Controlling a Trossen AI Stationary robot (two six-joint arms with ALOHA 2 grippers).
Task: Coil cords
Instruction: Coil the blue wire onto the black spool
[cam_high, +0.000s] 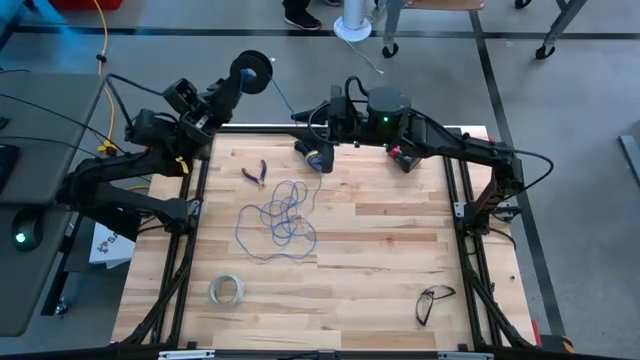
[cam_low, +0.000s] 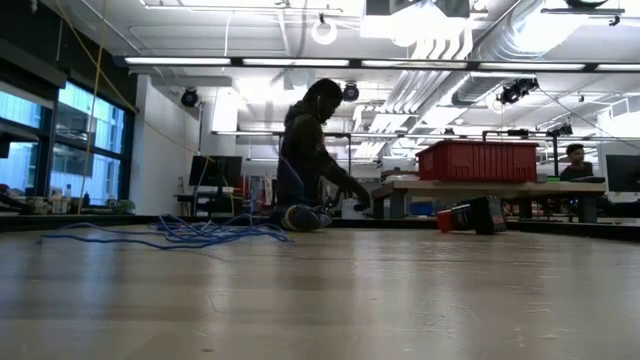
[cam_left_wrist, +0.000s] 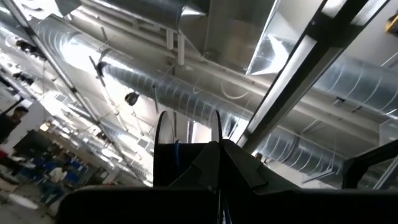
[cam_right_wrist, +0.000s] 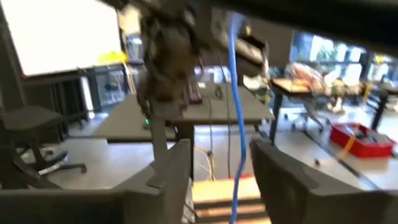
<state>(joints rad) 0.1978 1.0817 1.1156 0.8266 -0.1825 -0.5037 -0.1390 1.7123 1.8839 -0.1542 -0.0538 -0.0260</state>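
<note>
One wire, pliers, tape, glasses

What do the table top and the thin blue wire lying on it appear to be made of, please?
Table top: pale wood in jointed strips, matte, judging by visible plank seams and grain. Wire: likely a plastic-sheathed, flexible cord, since it lies in loose, tangled blue loops; its core cannot be seen.
</note>
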